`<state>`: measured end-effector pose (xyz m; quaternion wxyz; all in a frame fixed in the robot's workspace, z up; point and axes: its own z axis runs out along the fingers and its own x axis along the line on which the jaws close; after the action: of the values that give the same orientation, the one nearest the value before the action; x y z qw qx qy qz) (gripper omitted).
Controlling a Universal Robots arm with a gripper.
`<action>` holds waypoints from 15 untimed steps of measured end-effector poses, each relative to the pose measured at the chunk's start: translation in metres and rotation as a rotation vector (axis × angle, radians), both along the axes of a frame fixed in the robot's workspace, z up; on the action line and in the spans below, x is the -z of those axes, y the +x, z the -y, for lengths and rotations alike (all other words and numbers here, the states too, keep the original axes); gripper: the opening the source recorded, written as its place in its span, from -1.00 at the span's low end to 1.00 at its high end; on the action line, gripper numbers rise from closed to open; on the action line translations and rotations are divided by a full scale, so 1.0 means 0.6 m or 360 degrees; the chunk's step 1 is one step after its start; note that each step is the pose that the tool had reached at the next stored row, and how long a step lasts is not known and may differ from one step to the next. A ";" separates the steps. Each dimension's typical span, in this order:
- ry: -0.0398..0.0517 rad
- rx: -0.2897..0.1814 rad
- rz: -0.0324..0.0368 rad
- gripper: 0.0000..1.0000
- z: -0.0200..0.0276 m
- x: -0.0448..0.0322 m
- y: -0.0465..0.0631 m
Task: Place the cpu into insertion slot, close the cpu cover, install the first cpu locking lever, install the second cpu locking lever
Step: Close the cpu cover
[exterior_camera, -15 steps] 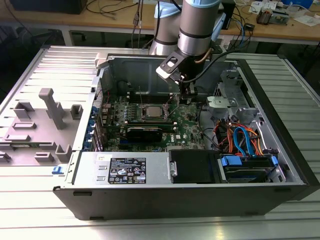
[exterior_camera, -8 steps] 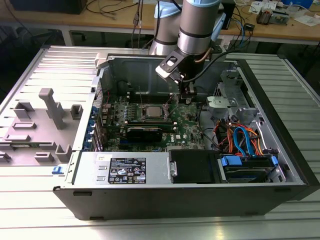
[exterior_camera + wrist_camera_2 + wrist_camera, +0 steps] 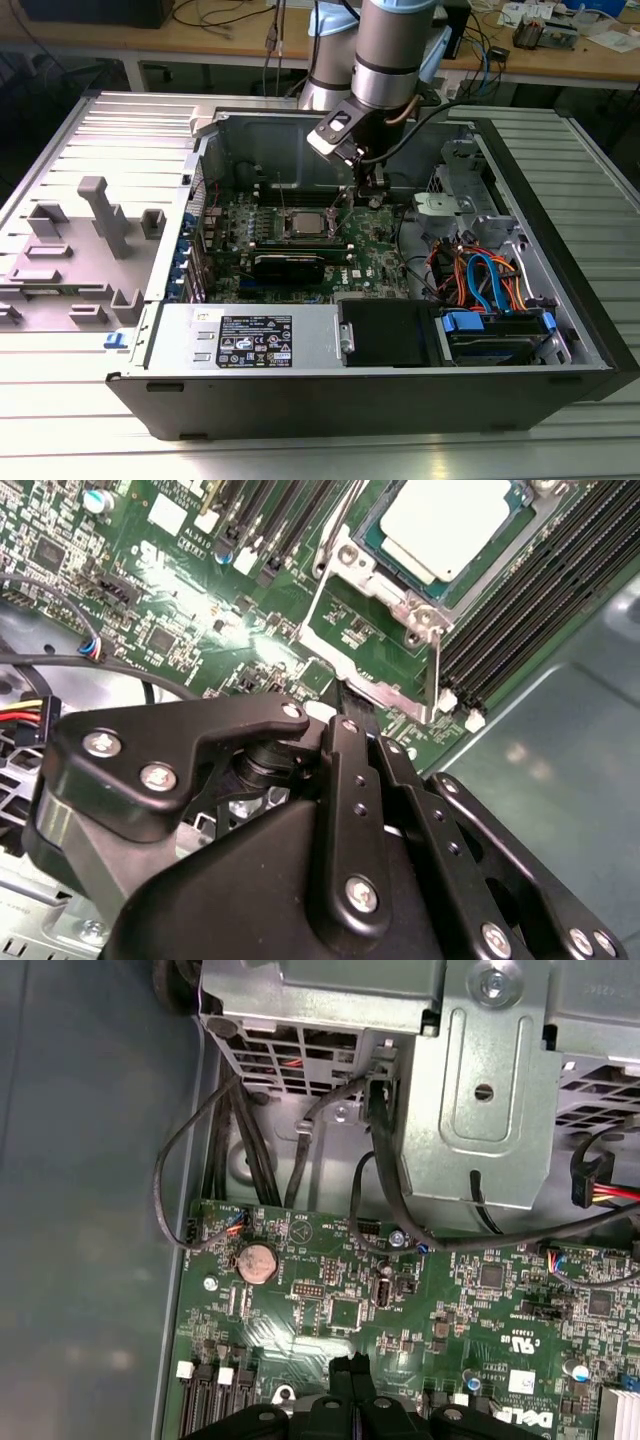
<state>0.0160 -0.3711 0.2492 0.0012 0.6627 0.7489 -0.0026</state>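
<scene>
Hovering my claw [image 3: 345, 702] at the edge of the raised cover [image 3: 385, 692], gripper closed and empty, with the cpu [image 3: 450, 525] already seated in the slot [image 3: 395, 585], so step one looks done while cover and both levers [image 3: 336, 530] are left to close.

The silver-topped cpu [image 3: 452, 522] lies flat in the insertion slot [image 3: 385, 575], with the windowed cpu cover [image 3: 375, 687] swung open beside it.
</scene>
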 end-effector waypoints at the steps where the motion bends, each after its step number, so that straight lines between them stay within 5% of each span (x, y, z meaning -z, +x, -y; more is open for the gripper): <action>1: 0.0000 0.0000 0.0000 -0.79 0.0000 0.000 -0.003; 15: 0.0000 0.0000 0.0000 -0.79 -0.0001 0.001 -0.054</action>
<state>-0.0164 -0.3710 0.2489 0.0012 0.6627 0.7489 -0.0025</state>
